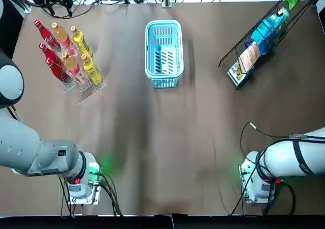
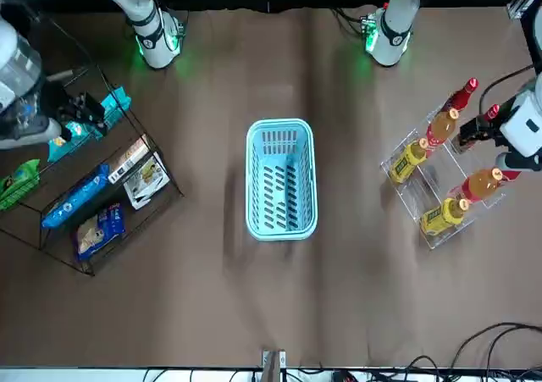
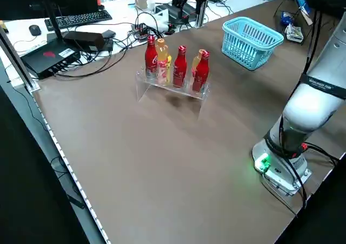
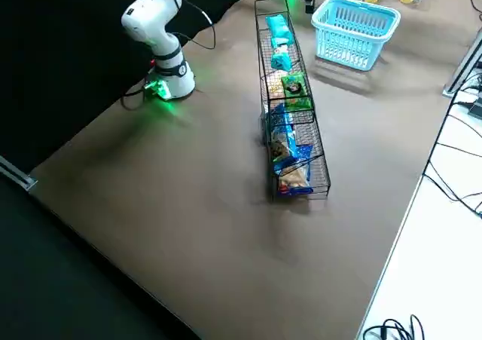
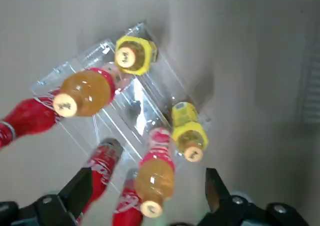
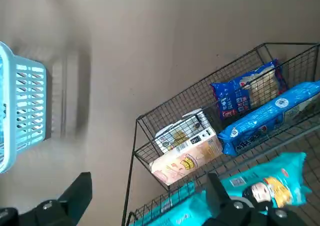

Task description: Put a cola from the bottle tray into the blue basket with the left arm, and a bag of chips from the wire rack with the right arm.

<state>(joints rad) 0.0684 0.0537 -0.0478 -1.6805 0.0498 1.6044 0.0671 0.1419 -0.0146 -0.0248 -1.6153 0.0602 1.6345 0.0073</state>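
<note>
Three colas are leaning in the outer row of the clear tray, beside other drinks, on the robot's left of the table. The left gripper is hovering right over them, fingers spread and holding nothing. The bottles are looking rigid, smooth and fairly heavy (probably slippery too), so a firm grip around the body below the neck seems wisest. On the far side, a blue chips bag is lying near one end of the rack, with the right gripper hanging above, likewise spread and unladen. That bag is looking light, soft and crushable; pinching its sealed edge seems safer. The basket is sitting between tray and rack, holding nothing.
</note>
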